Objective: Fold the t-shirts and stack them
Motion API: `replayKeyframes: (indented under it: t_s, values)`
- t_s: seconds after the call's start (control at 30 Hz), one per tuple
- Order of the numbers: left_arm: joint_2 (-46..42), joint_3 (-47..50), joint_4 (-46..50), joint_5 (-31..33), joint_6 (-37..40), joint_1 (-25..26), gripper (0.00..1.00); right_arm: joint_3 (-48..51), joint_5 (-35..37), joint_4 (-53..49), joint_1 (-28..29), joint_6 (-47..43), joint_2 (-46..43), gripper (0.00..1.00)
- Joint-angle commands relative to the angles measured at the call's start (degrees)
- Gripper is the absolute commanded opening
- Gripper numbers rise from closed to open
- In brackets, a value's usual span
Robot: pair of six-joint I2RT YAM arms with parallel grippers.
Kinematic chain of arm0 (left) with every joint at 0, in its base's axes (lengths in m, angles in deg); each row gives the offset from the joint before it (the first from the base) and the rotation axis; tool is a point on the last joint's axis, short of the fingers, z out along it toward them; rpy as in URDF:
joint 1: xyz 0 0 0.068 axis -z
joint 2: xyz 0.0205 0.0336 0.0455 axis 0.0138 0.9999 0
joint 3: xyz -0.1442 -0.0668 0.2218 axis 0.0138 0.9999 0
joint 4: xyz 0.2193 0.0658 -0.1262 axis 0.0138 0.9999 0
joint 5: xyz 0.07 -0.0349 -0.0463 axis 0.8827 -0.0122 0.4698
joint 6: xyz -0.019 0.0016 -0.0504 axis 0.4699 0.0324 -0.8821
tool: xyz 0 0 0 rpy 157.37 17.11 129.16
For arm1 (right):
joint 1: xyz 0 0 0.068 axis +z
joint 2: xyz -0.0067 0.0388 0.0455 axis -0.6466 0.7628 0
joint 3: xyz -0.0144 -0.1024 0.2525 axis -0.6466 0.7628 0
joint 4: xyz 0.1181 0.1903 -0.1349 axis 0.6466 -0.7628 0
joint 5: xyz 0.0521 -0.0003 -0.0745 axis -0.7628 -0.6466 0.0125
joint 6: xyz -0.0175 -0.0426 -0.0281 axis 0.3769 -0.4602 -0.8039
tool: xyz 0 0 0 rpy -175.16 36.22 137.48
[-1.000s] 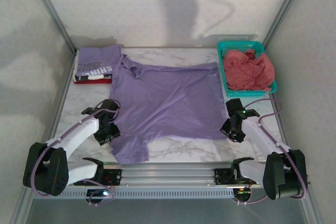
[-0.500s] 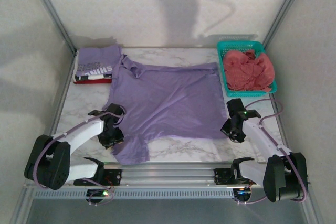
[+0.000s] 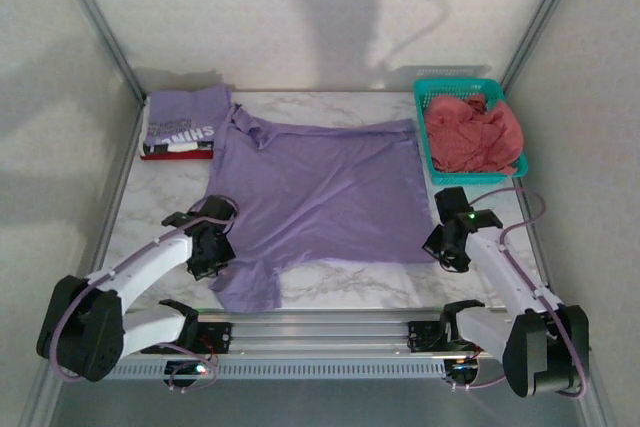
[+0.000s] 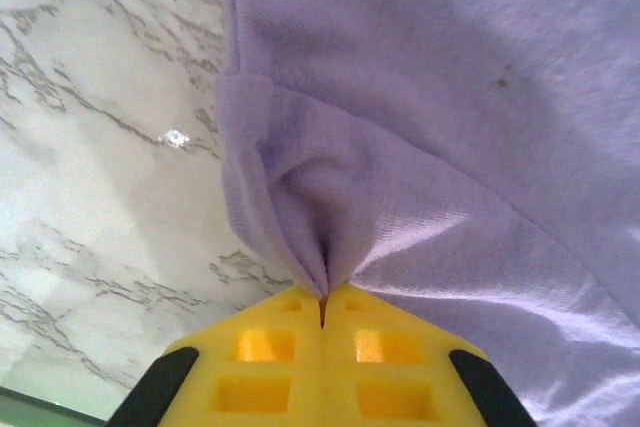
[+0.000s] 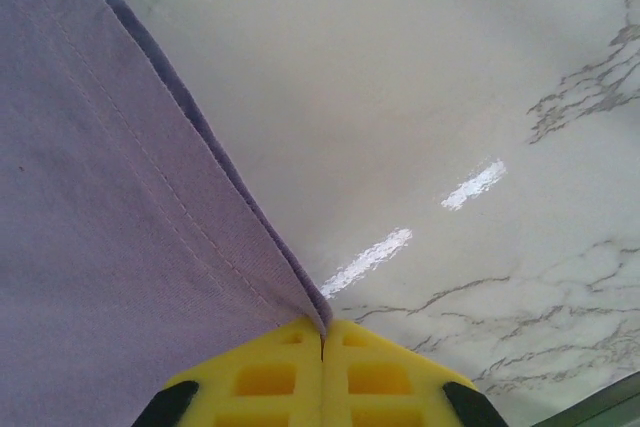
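A: Pinching anything, near side?
B: The left gripper (image 4: 322, 312) is clamped on the spread lavender t-shirt (image 3: 320, 192) at its left edge, the right gripper (image 5: 322, 342) on its right hem.
A: Farther back?
B: A lettered purple t-shirt (image 3: 185, 119) lies folded far left; a coral-pink t-shirt (image 3: 472, 135) fills the teal basket (image 3: 458, 86) far right.

The marble table (image 3: 170, 202) in front of me carries a lavender tee (image 3: 320, 197) spread flat across its middle. A folded stack (image 3: 185, 125) sits far left, perhaps red and white underneath, and a teal basket (image 3: 456, 85) far right.
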Motion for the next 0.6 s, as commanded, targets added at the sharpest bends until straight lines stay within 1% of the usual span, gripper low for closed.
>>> replayKeyframes:
  t_s: [0.0,0.17,0.27,0.37,0.5,0.57]
  values:
    - [-2.5,-0.2,4.2,1.7,-1.9,-0.1,0.00,-1.5,2.4,-3.8,-0.4,1.1,-1.9,0.00]
    - [-4.5,-1.2,6.0,-1.3,-2.5,-0.1,0.00,-1.7,0.1,-4.0,-0.3,1.3,-1.8,0.00]
    - [-4.5,-3.8,6.2,-1.5,-2.3,-0.5,0.00,-3.3,0.8,-4.1,-0.3,0.3,-0.8,0.00]
    - [-1.6,-6.5,4.6,-2.8,-0.2,-2.1,0.00,-5.9,1.9,-3.6,-0.4,-0.7,1.4,0.00]
    - [4.8,-11.9,3.2,-2.5,3.7,-3.8,0.00,-9.4,5.0,-3.5,-0.5,-1.1,3.7,0.00]
    - [8.0,-14.6,3.0,-2.5,5.7,-4.7,0.00,-10.2,5.3,-1.6,-0.5,-1.5,4.3,0.00]
